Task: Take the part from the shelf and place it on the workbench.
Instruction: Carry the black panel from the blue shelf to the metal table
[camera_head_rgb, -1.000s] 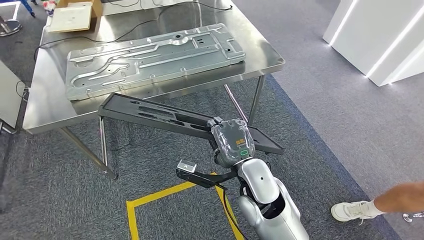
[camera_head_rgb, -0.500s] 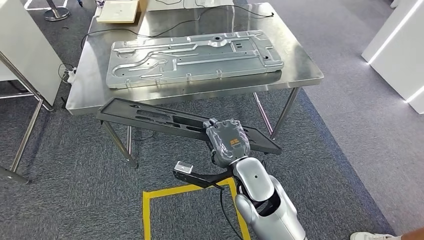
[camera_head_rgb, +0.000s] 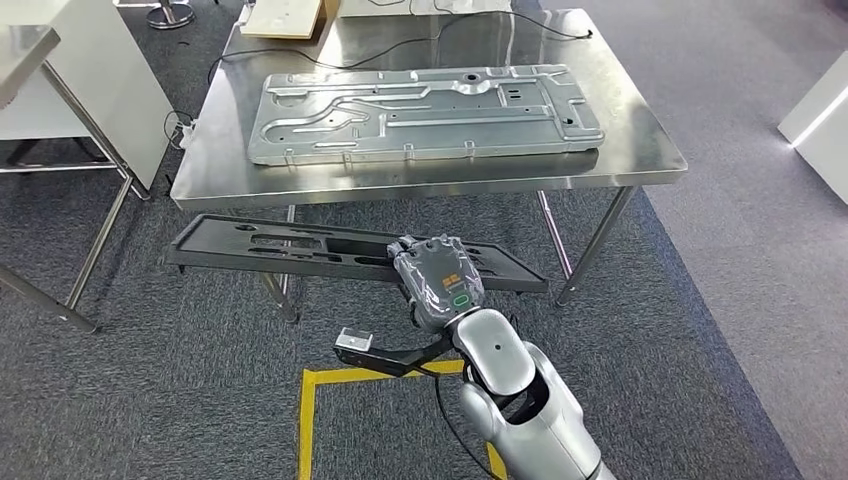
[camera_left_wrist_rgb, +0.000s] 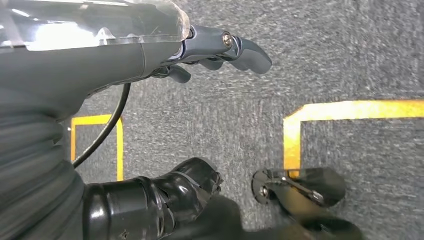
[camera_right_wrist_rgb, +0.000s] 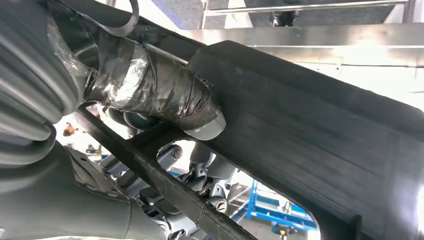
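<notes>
Part (camera_head_rgb: 300, 248) still in right robot hand (camera_head_rgb: 437, 282); view shifted, workbench (camera_head_rgb: 640, 150) centred.

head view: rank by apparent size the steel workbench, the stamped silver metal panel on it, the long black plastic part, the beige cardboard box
1. Steel workbench
2. Stamped silver metal panel
3. Long black plastic part, though held nearer the camera by the right hand
4. Beige cardboard box, cut off at the frame edge
</notes>
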